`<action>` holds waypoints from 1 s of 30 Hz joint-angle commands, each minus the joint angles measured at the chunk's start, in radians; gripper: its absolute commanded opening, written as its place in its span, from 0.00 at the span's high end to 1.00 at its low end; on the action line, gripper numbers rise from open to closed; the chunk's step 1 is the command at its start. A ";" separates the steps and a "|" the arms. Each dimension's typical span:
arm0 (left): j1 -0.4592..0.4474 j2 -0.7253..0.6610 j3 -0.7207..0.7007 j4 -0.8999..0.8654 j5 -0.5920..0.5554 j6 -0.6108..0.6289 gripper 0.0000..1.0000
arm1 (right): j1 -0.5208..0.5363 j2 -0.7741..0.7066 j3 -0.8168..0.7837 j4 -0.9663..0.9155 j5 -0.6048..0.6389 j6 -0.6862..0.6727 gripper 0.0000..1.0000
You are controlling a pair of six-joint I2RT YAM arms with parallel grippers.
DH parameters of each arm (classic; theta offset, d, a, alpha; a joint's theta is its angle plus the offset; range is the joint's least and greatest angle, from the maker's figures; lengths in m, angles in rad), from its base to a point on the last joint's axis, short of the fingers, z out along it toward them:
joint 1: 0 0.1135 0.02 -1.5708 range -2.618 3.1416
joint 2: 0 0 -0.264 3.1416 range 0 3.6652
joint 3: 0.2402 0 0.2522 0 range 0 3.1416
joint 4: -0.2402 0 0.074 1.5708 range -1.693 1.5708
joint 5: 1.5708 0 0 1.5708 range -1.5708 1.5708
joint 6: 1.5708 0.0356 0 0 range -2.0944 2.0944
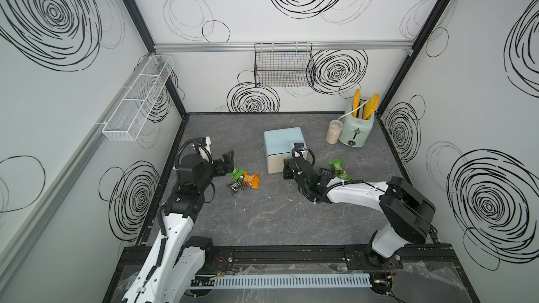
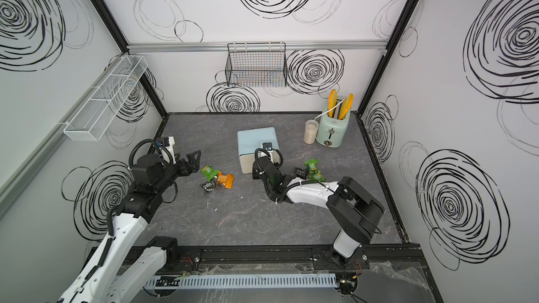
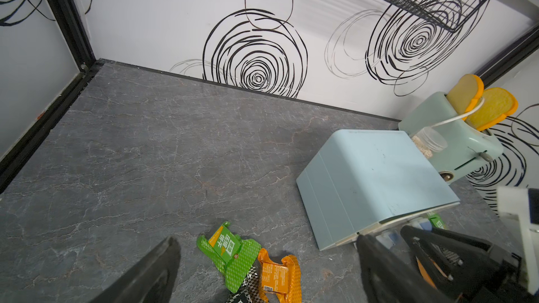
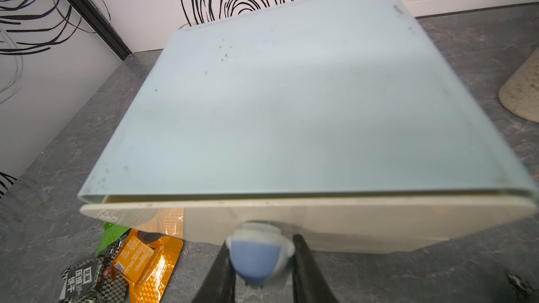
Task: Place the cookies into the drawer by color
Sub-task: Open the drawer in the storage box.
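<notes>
Right pincer [image 4: 261, 246] on knob [image 4: 258, 257], cookies [image 4: 145, 260] beside

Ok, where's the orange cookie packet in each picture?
In a top view: orange cookie packet left of the drawer.
In a top view: it sits likewise.
Left wrist: it beside the green packet.
Right wrist: it beside the black packet.
Shared landmark: the drawer.

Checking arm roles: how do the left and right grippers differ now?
Left gripper stands wide open; right gripper is closed. Left gripper holds nothing; right gripper pinches a pale-blue drawer knob. Left gripper hovers beside the cookie packets; right gripper sits at the front of the drawer chest. Both are black, two-fingered.
</notes>
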 commanded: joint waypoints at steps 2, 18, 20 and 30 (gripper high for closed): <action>0.012 -0.008 -0.013 0.021 0.013 -0.013 0.02 | 0.013 -0.057 -0.034 -0.021 0.008 0.004 0.79; 0.016 -0.008 -0.012 0.021 0.013 -0.015 0.02 | 0.059 -0.172 -0.148 -0.056 0.017 0.050 0.79; 0.016 -0.008 -0.011 0.020 0.013 -0.017 0.02 | 0.067 -0.180 -0.158 -0.062 0.021 0.056 0.79; 0.017 -0.005 -0.012 0.019 0.014 -0.017 0.02 | 0.108 -0.224 -0.200 -0.089 0.037 0.092 0.77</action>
